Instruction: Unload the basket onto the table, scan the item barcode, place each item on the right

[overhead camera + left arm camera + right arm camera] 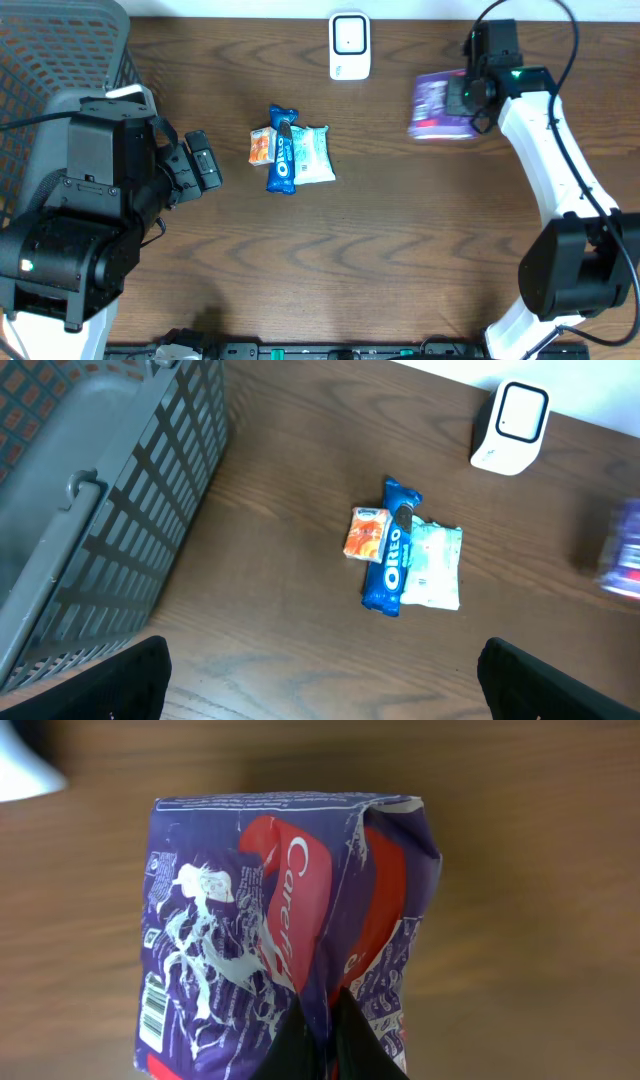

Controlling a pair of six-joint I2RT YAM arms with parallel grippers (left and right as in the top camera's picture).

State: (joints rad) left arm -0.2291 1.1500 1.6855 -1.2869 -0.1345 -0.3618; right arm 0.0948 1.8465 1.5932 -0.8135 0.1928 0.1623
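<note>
Spanning the view, the brown wooden surface has a grey mesh basket at its far left. The left tool hovers right of the basket, jaws spread wide and holding nothing. The right tool is pinched tight on a fold of the purple packet at the far right, right of the white scanner. Mid-surface, a blue Oreo pack, a pale packet and a small orange packet lie touching.
</note>
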